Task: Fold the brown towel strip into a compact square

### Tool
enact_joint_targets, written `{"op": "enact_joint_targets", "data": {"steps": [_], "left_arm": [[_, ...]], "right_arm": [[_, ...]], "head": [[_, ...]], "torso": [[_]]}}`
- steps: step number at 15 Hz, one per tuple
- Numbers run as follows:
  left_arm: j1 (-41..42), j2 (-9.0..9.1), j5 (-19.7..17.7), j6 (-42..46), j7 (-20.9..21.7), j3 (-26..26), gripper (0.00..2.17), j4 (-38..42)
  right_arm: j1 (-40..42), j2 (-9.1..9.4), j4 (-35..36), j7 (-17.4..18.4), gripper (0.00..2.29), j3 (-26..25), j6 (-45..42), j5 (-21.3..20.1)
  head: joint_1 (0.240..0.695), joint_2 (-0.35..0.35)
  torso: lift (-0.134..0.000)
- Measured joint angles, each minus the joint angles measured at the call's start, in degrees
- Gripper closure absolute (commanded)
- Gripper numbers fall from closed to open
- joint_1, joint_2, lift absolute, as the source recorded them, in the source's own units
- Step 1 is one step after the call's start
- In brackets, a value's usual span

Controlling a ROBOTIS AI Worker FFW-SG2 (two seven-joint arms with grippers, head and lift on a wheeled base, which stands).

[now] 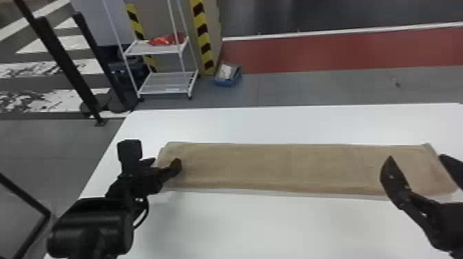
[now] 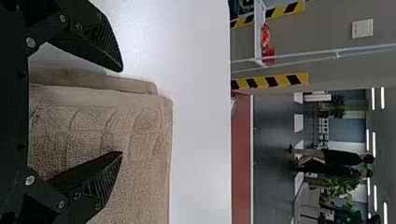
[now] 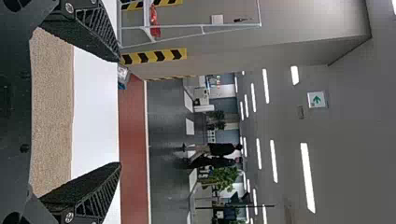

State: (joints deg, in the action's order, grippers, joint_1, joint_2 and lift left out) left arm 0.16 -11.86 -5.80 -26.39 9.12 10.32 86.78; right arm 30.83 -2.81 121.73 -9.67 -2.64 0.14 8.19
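Shelving (image 1: 137, 48), white, stands at the upper left of the head view; below it, at left of centre, the left gripper (image 1: 163, 163) has its fingers spread apart at one end of the brown towel strip (image 1: 275, 167). The strip lies lengthwise across the middle of the white table (image 1: 292, 122). Toward the right edge, the right gripper (image 1: 417, 158), fingers also wide apart, is at its other end

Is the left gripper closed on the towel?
No, the left gripper's fingers stand apart in the left wrist view.
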Motion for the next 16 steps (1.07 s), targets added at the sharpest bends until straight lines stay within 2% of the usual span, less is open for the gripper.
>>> {"op": "enact_joint_targets", "data": {"steps": [1, 2, 6, 10, 12, 14, 15, 16], "left_arm": [[0.1, 0.04, 0.0, -0.2, -0.1, 0.0, 1.66, 0.1], [0.2, 0.07, 0.0, -0.2, -0.1, 0.1, 2.14, 0.3], [1.6, 0.24, 1.1, -0.2, -0.1, 0.0, 2.14, 3.0], [2.5, 1.16, 1.7, -3.9, -2.0, -0.1, 2.14, 8.9], [2.5, 1.83, 1.0, -10.9, -2.7, -0.6, 2.14, 14.4], [2.1, 2.48, -1.7, -21.4, -4.9, -2.6, 2.14, 20.6], [1.7, 2.94, -3.1, -26.3, -6.3, -4.5, 2.14, 23.8], [1.6, 3.81, -4.0, -29.5, -7.8, -7.0, 2.14, 26.5]], "right_arm": [[0.0, -0.06, 0.0, 0.0, 0.09, 0.0, 0.0, 0.0], [-0.1, -0.10, -0.1, 0.0, 0.09, 0.1, 0.0, 0.0], [-0.2, -0.18, -0.3, 0.0, 0.09, 0.3, 0.0, 0.1], [-0.3, -0.33, -0.3, 0.1, 0.09, 0.2, 0.0, 0.2], [-0.4, -0.77, -0.3, 0.2, 0.09, -0.5, 0.0, 0.6], [-0.5, -1.11, -0.4, 0.9, 0.09, -2.4, 0.0, 1.8], [-0.5, -1.29, -0.4, 2.4, 0.09, -3.5, 0.0, 2.6], [-0.6, -1.52, -0.5, 5.0, 0.09, -4.3, -0.1, 3.2]], "head": [[0.695, 0.182], [0.695, 0.183], [0.695, 0.182], [0.695, 0.175], [0.695, 0.159], [0.695, 0.124], [0.695, 0.049], [0.695, 0.011]], "torso": [[-0.109], [-0.109], [-0.109], [-0.109], [-0.109], [-0.109], [-0.109], [-0.109]]}}
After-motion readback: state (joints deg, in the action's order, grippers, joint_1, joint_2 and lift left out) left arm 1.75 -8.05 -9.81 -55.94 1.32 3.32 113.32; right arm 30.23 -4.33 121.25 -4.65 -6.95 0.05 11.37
